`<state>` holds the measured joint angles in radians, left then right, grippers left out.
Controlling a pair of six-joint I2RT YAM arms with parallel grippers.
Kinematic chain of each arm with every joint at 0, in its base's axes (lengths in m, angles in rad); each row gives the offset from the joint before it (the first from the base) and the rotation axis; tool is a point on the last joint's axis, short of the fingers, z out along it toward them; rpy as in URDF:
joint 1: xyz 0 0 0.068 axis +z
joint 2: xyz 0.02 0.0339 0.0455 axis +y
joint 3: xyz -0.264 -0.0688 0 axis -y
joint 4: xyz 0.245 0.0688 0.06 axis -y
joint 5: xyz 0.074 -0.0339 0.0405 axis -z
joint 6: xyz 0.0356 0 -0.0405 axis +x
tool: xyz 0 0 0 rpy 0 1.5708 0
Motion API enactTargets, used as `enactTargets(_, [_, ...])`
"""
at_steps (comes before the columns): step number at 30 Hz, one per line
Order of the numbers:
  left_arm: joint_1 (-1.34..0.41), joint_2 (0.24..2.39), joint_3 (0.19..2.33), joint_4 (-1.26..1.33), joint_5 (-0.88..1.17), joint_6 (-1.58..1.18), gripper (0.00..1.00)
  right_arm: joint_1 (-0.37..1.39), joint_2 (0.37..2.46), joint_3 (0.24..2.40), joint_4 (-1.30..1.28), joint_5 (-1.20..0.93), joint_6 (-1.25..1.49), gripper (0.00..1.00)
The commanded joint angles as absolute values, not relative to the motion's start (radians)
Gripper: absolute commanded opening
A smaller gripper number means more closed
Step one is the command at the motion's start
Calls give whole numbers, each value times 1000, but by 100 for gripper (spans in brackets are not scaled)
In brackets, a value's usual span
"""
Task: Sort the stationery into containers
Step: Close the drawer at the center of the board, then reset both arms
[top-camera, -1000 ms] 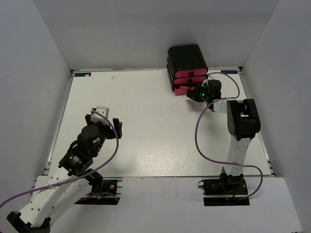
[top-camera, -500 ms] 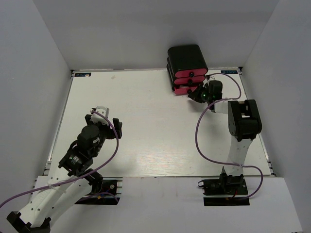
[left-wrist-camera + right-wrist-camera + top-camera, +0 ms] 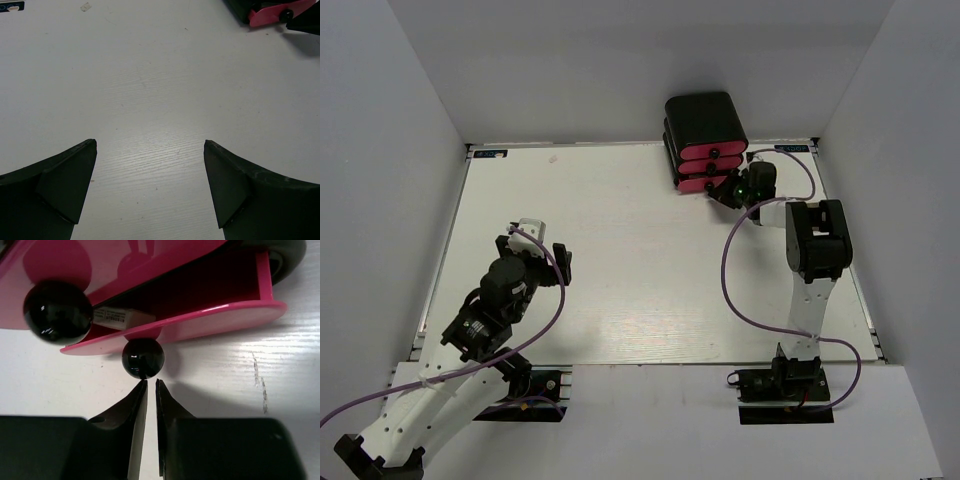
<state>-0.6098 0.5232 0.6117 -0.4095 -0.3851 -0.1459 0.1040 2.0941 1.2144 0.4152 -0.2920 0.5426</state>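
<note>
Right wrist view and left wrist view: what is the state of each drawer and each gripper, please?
bottom drawer: partly pulled out, with a white labelled item lying inside.
middle drawer: looks pushed in.
right gripper: fingers nearly together, holding nothing, tips right at the bottom drawer's knob.
left gripper: open wide, empty, over the bare table.

Robotics laboratory test cell. A bare white table (image 3: 640,290) is boxed by plain grey-white walls (image 3: 380,150) at 9, 12 and 3 o'clock. At 6 o'clock, a left arm (image 3: 485,310) and right arm (image 3: 812,265) stand on bolted base plates (image 3: 785,386), trailing purple cables (image 3: 723,270).
</note>
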Motion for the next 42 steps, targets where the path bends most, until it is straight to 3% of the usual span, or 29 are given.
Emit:
enactTargets(1, [-607,525,611,-399,-390,-138,97,94,2131,1284,414,-296,571,18])
enactTargets(20, [-607,543,611,-399,-390,-138,97,69,2198,1390,439,-353,632,18])
enactTargets(29, [-607,552,611,-399,-390,-138,97,45,2128,1280,450,-410,609,20])
enactTargets(31, [-607,542,611,-399,-390,-138,97,38,2076,1220,439,-408,537,23])
enactTargets(34, [-607,531,611,-399,-381,-138,97,34,1911,1126,387,-410,404,40])
enactTargets(36, [-607,531,611,-399,-356,-138,100,34,1855,1059,327,-416,313,57])
enactTargets(42, [-607,522,611,-399,-287,-127,100,26,1600,1026,39,-423,97,79])
